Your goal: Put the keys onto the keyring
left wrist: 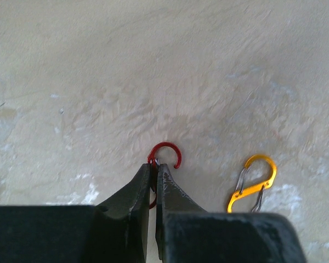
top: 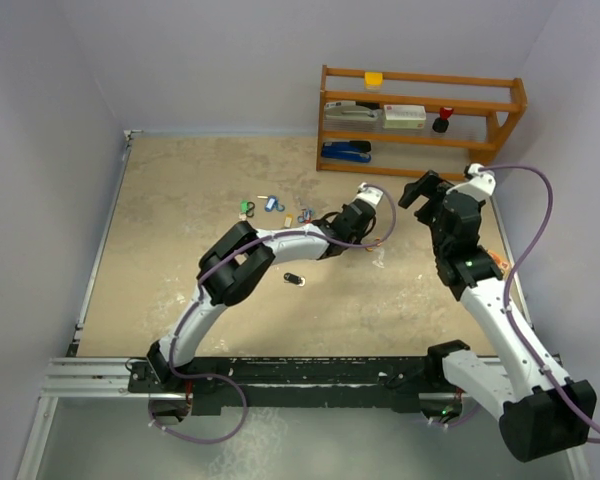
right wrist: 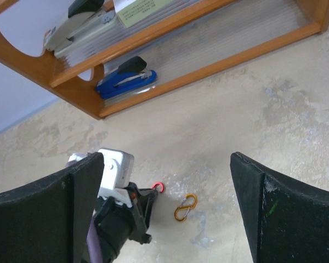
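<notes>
Small coloured keys lie on the table in the top view: a green one (top: 247, 208), a blue one (top: 271, 203) and a black one (top: 295, 279) nearer the arms. I cannot tell which item is the keyring. My left gripper (left wrist: 154, 164) is shut on a red clip loop (left wrist: 172, 148), whose open hook sticks out past the fingertips. An orange clip loop (left wrist: 255, 183) lies flat on the table just to its right. My right gripper (right wrist: 166, 156) hangs open and empty above them, looking down on the red clip loop (right wrist: 158, 187) and the orange clip loop (right wrist: 185, 207).
A wooden shelf (top: 420, 120) stands at the back right, holding a blue stapler (top: 345, 151) and other desk items. Another small coloured item (top: 305, 213) lies beside the left forearm. Grey walls close the table on the left, back and right.
</notes>
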### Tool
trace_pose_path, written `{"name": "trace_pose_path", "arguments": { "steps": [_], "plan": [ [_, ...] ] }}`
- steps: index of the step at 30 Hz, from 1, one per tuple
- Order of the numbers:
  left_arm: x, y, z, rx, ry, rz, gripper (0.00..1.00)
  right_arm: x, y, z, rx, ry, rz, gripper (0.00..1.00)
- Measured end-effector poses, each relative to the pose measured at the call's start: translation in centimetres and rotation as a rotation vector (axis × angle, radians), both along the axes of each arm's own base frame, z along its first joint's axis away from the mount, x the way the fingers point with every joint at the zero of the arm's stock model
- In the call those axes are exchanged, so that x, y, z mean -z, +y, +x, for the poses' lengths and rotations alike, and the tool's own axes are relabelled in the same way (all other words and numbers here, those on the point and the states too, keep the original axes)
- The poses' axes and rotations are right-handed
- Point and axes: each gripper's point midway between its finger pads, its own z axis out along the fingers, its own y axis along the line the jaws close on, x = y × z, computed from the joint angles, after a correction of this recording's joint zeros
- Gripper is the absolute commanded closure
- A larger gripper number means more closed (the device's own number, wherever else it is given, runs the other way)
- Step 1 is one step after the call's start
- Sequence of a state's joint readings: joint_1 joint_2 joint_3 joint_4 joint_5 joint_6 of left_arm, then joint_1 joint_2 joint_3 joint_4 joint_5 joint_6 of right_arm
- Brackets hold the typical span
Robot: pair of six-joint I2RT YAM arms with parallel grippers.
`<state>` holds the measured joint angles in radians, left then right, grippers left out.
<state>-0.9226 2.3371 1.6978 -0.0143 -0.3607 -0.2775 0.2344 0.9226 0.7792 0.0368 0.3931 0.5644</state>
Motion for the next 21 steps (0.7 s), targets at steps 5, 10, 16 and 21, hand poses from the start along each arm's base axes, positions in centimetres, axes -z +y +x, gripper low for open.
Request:
{"name": "trace_pose_path", "arguments": {
  "steps": [5, 10, 16, 21],
  "plan": [
    [-0.2, 3.6, -0.8, -0.042, 0.034, 0.031, 1.00, 1.7, 0.6, 0.7, -0.027, 0.053, -0.008, 0.00],
    [-3.0, 9.7, 0.4, -0.147, 0.044, 0.005, 1.00, 3.1, 1.4, 1.3, -0.063, 0.093, -0.012, 0.02],
    [-9.9, 15.9, 1.8, -0.270, -0.041, -0.100, 1.00, 5.9, 3.8, 3.3, -0.186, 0.192, -0.035, 0.05],
    [-13.2, 17.5, 1.0, -0.301, -0.096, -0.159, 1.00, 8.3, 7.9, 5.0, -0.333, 0.284, -0.061, 0.06]
  ]
}}
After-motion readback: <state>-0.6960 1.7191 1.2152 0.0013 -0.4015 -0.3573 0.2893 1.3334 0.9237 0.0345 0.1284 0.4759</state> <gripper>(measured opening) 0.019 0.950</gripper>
